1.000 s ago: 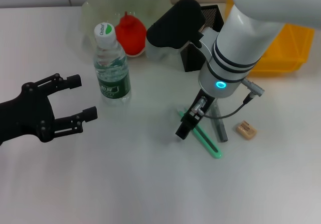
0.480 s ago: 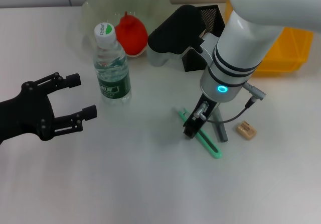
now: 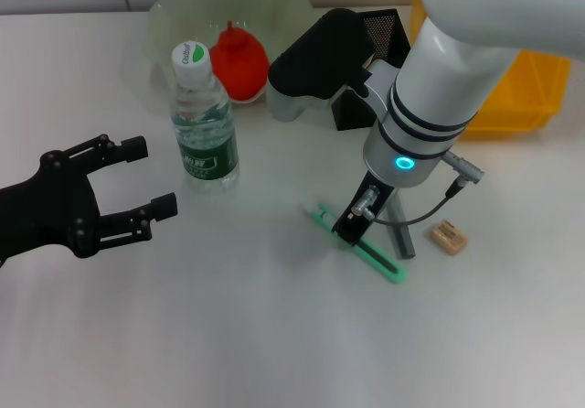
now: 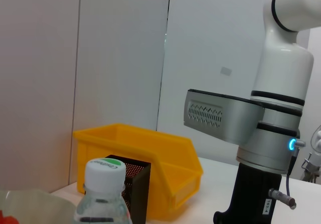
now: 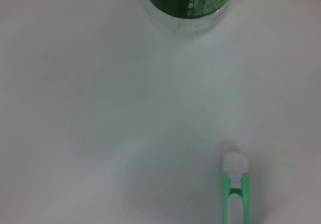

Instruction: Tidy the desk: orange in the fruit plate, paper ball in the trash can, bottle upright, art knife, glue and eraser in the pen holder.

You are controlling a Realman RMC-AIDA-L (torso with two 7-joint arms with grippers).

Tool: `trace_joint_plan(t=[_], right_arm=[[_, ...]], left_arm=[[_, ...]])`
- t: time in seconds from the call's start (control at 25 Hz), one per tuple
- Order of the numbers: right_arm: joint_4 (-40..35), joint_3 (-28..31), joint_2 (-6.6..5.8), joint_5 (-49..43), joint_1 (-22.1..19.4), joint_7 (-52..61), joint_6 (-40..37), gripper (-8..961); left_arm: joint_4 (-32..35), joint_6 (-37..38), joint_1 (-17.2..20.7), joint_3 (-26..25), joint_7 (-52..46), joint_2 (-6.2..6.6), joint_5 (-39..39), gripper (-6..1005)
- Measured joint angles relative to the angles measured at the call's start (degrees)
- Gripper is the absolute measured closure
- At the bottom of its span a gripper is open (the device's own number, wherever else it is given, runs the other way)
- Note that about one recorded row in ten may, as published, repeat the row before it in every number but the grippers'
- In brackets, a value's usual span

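- The fruit plate (image 3: 174,10), a clear glassy bowl at the far side of the desk (image 3: 274,326), holds one red-orange round fruit, the orange (image 3: 239,60), resting against its near wall.
- The pen holder (image 3: 384,33), a black mesh box, stands beside the plate toward the robot's right; the right arm covers most of it and its contents cannot be seen.
- A yellow bin (image 3: 521,92) sits at the far right corner — in the left wrist view (image 4: 145,158) its inside is hidden behind the wall.
- The bottle (image 3: 203,120) stands upright just in front of the plate: clear plastic, green label, white cap with a green mark.
- The art knife (image 3: 370,254) — a slim green piece with a pale tip (image 5: 234,162) — lies flat on the desk near the middle, pointing obliquely toward the bottle.
- A grey stick, apparently the glue (image 3: 399,234), lies just beside the knife, and the small tan eraser (image 3: 449,235) lies a little farther right, apart from both.
- The right gripper (image 3: 352,225) is down at the knife's upper half; its black fingers are at the green body, but whether they are closed on it cannot be told.
- The left gripper (image 3: 151,177) hovers off to the left of the bottle, fingers spread wide and holding nothing.
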Motion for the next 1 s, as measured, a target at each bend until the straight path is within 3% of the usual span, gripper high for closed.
trace_joint_plan(t=[0.2, 0.32, 0.72, 0.92, 1.0], right_arm=[[-2.9, 0.5, -0.17, -0.3, -1.5, -0.1, -1.2, 829], [-3.5, 0.6, -0.26, -0.4, -1.8, -0.1, -1.5, 925], [-2.8, 0.7, -0.05, -0.6, -1.5, 0.6, 1.0, 842], [-1.7, 0.7, 0.00, -0.6, -1.0, 0.7, 2.4, 610], [-1.6, 0.7, 0.00, -0.6, -1.0, 0.7, 2.6, 577]], left_arm=[[-1.0, -0.1, 0.1, 0.0, 0.6, 0.06, 0.0, 155], [-1.4, -0.1, 0.0, 0.0, 0.6, 0.12, 0.0, 155], [-1.7, -0.1, 0.3, 0.0, 1.2, 0.08, 0.0, 155], [-1.7, 0.1, 0.3, 0.0, 1.2, 0.01, 0.0, 155], [-1.7, 0.1, 0.3, 0.0, 1.2, 0.01, 0.0, 155]])
